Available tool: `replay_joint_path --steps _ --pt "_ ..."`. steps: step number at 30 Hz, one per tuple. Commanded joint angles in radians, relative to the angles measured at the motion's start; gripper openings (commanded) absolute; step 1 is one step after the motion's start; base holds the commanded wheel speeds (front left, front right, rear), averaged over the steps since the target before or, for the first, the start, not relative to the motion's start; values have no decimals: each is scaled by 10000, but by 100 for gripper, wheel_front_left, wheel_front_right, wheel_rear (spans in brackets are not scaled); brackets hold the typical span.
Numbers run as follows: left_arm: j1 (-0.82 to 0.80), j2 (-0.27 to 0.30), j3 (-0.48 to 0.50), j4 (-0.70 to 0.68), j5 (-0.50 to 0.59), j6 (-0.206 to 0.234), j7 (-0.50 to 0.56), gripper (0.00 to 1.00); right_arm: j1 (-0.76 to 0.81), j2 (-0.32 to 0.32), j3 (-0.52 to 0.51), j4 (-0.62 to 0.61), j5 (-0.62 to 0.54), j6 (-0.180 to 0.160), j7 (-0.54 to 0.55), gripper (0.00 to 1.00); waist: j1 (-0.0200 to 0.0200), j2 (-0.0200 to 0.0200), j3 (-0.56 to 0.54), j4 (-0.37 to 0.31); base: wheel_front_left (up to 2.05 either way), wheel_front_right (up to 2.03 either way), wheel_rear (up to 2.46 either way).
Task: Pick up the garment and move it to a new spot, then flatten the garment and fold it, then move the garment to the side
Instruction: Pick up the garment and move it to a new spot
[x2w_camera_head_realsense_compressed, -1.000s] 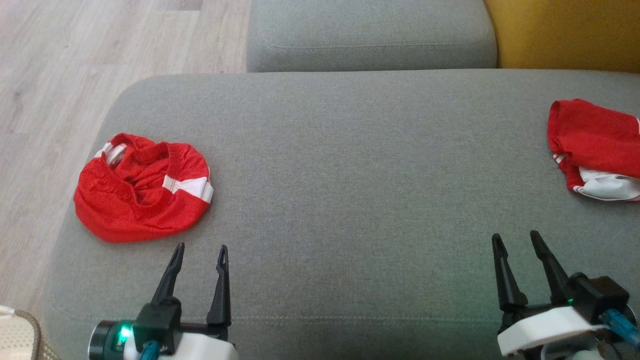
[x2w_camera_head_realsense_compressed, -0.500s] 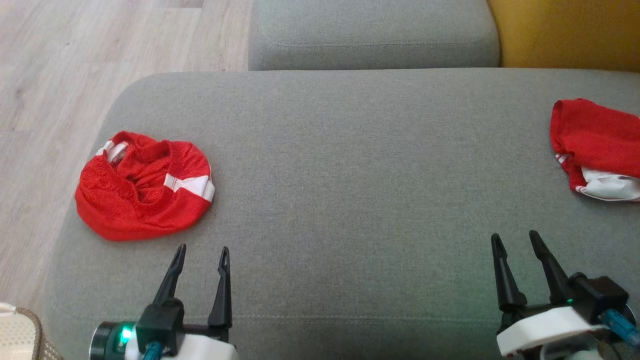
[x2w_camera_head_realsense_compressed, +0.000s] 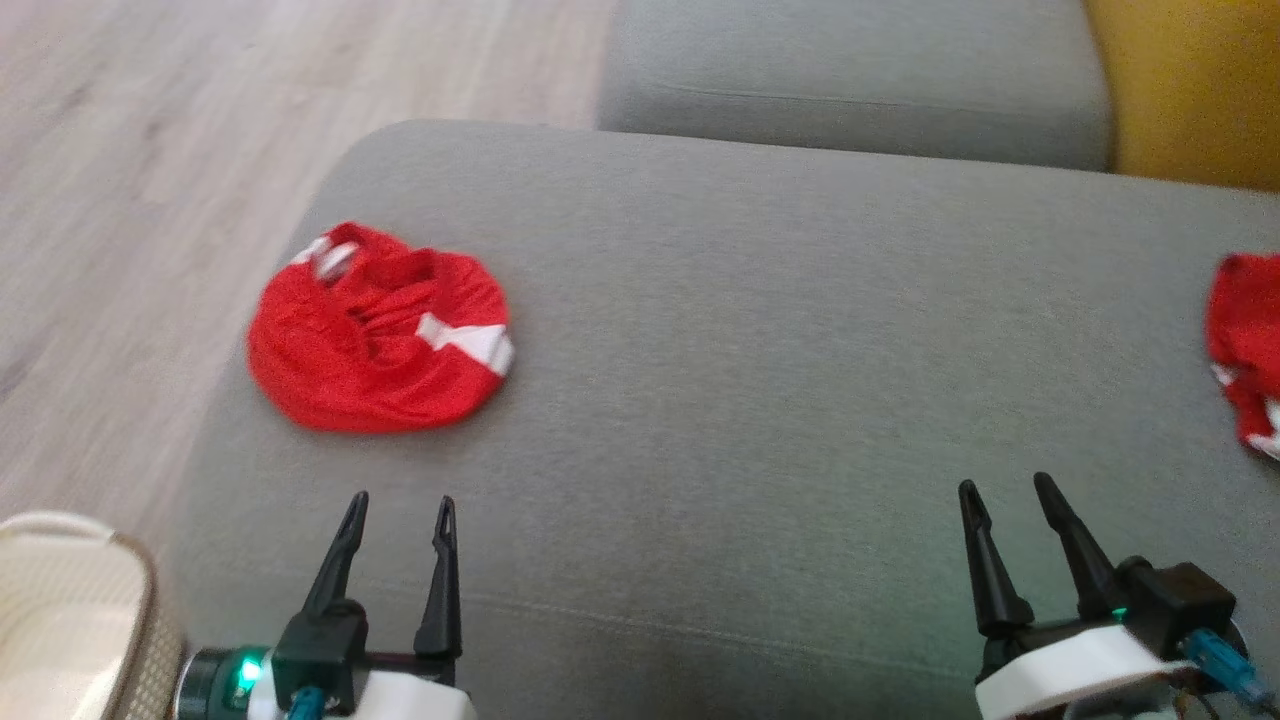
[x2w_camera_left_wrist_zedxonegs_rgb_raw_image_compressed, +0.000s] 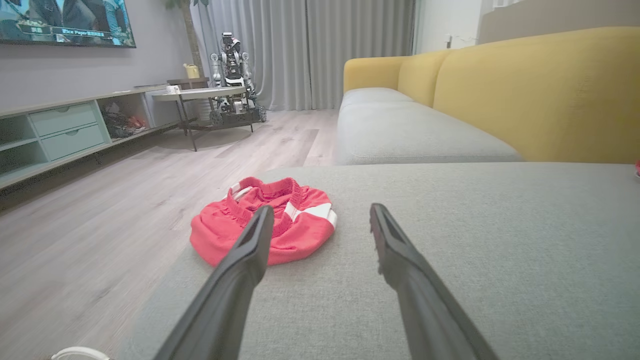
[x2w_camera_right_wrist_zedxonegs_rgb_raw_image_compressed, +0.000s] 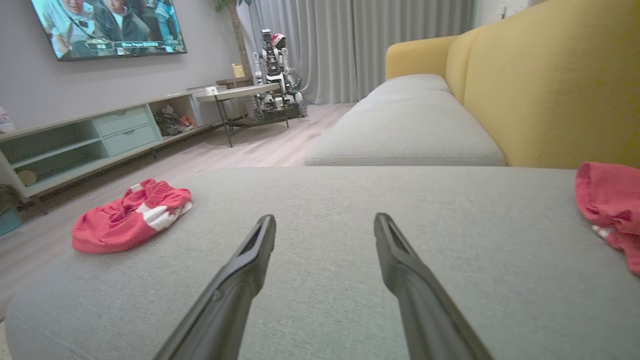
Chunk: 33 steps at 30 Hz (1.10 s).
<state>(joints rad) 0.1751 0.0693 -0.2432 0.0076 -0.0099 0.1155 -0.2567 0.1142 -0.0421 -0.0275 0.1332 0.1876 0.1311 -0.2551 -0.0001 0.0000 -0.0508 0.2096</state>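
Left tool (x2w_camera_head_realsense_compressed: 398, 497), right tool (x2w_camera_head_realsense_compressed: 1005, 482) agape, empty

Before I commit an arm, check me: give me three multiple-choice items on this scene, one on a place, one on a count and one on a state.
1. Where does the crumpled red mesh garment with the white stripe lie on the grey fabric sofa cushion?
A. near its left edge, ahead of the left gripper
B. in its middle
C. against the yellow backrest

2. How many red garments lie on the cushion?
A. one
B. two
C. three

3. How do the grippers stand?
A. both open and empty
B. left one shut on cloth
C. both shut

Key:
1 A, the head view shows it by the cushion's left edge.
2 B, a second red garment lies at the right edge.
3 A, the left gripper and the right gripper both have their fingers apart over bare cushion.
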Motion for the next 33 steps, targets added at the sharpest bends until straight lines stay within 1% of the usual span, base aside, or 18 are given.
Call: replay_joint_path --steps 1,7,12,20,25,28,31,33 --pt "-334 -50 375 -376 38 57 -51 100 -250 -82 318 -371 132 -4 -66 100 1 0 -27 637 0 0 0" --pt "-262 -9 403 -502 20 80 -51 100 -184 -82 467 -402 244 -4 -66 100 1 0 -89 1795 0 0 0" --pt "-191 60 485 -627 10 91 -51 100 -225 -82 463 -430 359 -4 -66 100 1 0 -111 2525 0 0 0" --pt "-133 16 723 -1005 -52 371 -51 100 -592 -82 759 -298 171 -4 -66 100 1 0 200 2813 0 0 0" --pt "-81 -21 788 -1136 -79 455 -51 100 -720 -81 839 -215 52 -4 -66 100 1 0 323 2906 0 0 0" --pt "-209 -29 881 -1229 -98 442 -51 100 -705 -81 822 -215 -25 -4 -66 100 1 0 399 2955 0 0 0" --pt "-874 52 1032 -1557 -103 272 -51 100 -637 -81 739 -231 -191 -4 -66 100 1 0 650 2990 0 0 0" --pt "-1487 131 1079 -1710 -130 77 -51 100 -624 -81 646 -293 -323 -4 -66 100 1 0 857 2992 0 0 0"
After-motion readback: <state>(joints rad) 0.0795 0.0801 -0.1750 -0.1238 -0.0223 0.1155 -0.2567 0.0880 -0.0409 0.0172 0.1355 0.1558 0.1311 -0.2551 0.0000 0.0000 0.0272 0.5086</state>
